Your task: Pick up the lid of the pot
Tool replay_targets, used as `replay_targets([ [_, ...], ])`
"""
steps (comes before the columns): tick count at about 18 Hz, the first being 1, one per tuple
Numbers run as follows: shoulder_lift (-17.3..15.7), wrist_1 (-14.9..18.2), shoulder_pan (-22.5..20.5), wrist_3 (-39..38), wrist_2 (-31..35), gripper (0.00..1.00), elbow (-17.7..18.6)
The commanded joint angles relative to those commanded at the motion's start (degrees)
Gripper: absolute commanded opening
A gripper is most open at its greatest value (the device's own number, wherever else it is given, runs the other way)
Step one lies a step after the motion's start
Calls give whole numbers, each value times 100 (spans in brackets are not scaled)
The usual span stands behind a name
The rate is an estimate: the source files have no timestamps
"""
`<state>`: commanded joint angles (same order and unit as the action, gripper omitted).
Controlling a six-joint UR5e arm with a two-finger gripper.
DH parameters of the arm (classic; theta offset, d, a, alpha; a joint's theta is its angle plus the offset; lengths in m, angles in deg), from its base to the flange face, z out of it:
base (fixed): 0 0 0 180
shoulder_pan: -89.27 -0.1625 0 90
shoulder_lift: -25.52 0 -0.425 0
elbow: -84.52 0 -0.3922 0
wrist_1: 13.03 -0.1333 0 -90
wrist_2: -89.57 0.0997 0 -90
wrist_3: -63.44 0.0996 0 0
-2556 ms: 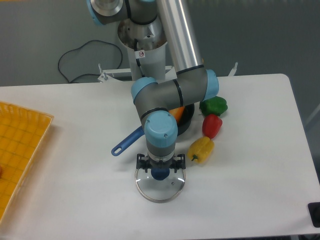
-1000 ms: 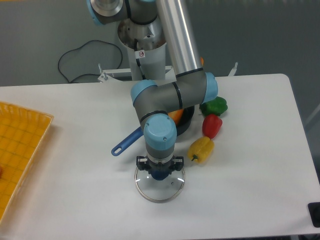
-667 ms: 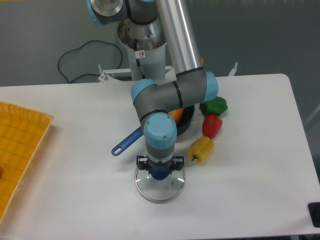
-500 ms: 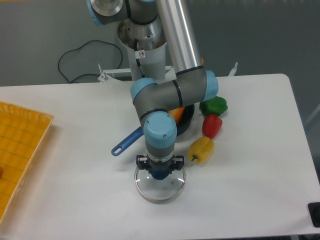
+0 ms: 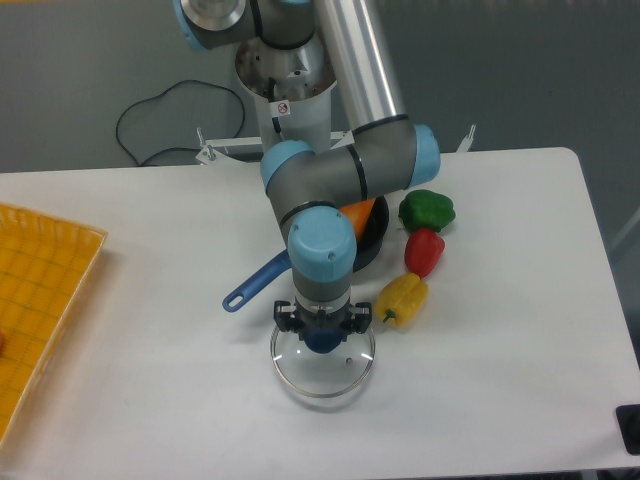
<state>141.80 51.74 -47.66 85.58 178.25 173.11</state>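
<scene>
Evidently the gripper (image 5: 322,328) clamps the pot lid (image 5: 322,378) by its knob (image 5: 323,343) for balance, just above the worktop (image 5: 480,410), towards the near edge

Claw (image 5: 322,322) found closed on blue knob (image 5: 322,343) of glass pot lid (image 5: 322,378). Blue-handled pan (image 5: 377,240) behind, containing orange item (image 5: 357,214). Yellow pepper (image 5: 404,298) beside lid, on white counter (image 5: 500,380).

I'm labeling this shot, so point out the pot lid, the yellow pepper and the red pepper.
Pot lid (image 5: 323,376), camera view, lower half of its clear disc.
Yellow pepper (image 5: 403,299), camera view, middle of its body.
Red pepper (image 5: 424,253), camera view, middle of its body.
</scene>
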Motion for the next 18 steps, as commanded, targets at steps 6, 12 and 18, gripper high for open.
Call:
replay_targets([
  [6, -255, 492, -184, 377, -35, 45, -150],
  [12, -422, 643, -264, 544, -35, 43, -282],
  [18, -510, 660, -334, 756, -35, 42, -282],
])
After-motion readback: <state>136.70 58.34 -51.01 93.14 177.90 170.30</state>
